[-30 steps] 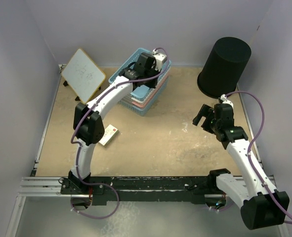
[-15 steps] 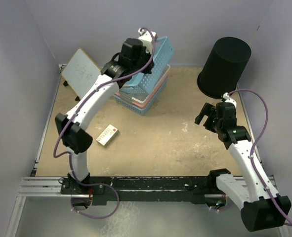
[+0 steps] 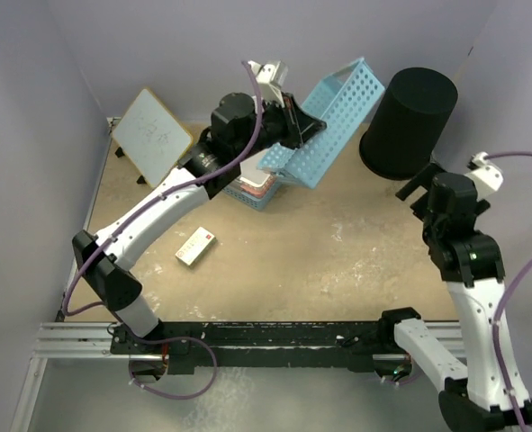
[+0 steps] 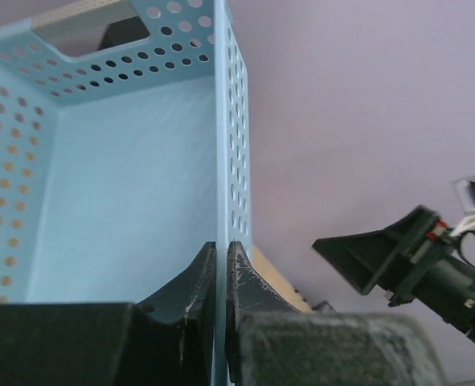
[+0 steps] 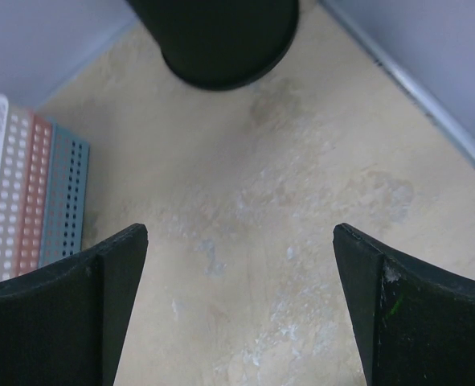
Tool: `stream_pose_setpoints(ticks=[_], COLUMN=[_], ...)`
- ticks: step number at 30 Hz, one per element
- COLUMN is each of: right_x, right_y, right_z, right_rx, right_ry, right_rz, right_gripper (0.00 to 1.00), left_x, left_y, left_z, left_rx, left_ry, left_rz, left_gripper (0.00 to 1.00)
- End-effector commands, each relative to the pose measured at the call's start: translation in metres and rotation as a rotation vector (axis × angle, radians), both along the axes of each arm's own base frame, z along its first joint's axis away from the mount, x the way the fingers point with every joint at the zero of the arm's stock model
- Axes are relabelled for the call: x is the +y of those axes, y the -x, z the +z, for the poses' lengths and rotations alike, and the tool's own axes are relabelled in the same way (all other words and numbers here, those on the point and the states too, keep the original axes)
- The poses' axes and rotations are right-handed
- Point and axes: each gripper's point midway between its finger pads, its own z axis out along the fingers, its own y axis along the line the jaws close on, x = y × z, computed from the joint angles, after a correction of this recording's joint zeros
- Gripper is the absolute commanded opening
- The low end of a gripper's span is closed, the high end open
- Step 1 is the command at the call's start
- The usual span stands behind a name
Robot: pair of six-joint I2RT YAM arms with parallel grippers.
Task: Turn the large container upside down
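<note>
Two arms are moving: the left gripper (image 4: 221, 259), pinching the blue basket (image 3: 333, 117), is hoisting it clear; the right gripper (image 5: 239, 235), spread wide, is rising, the large container (image 3: 410, 121) untouched at the far-right corner.

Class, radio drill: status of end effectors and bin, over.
Left end effector shut on blue basket, aloft. Right end effector open, empty, facing bin. Bin untouched on table; basket close beside it.

We see soft, even light from above, casting only faint shadows on the table (image 3: 338, 261). The large container (image 3: 410, 121) reads as a flat black mass. In the right wrist view, the near fingers (image 5: 60, 314) look soft.
</note>
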Motion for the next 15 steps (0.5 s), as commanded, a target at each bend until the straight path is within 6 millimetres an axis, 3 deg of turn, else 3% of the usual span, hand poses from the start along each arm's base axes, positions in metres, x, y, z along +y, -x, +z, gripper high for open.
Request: stream_pose_setpoints(ticks=[1,7,15], right_x=[-0.042,-0.062,-0.064], right_y=[0.045,0.074,0.071], right_z=[0.040,0.071,0.072], right_rx=[-0.142,-0.244,-0.237], right_ry=[0.047,0.106,0.136], right_rz=[-0.230,-0.310,-0.310], right_gripper=[1.00,1.00,1.00], left_x=[-0.017,-0.032,-0.067], left_y=[0.019,0.019,0.042], left_z=[0.026,-0.021,-0.056], left_rx=[0.088,0.278,0.513], left_ry=[0.305,0.465,0.694], left_rz=[-0.142,-0.207,-0.370], left_gripper=[0.00,0.00,0.00])
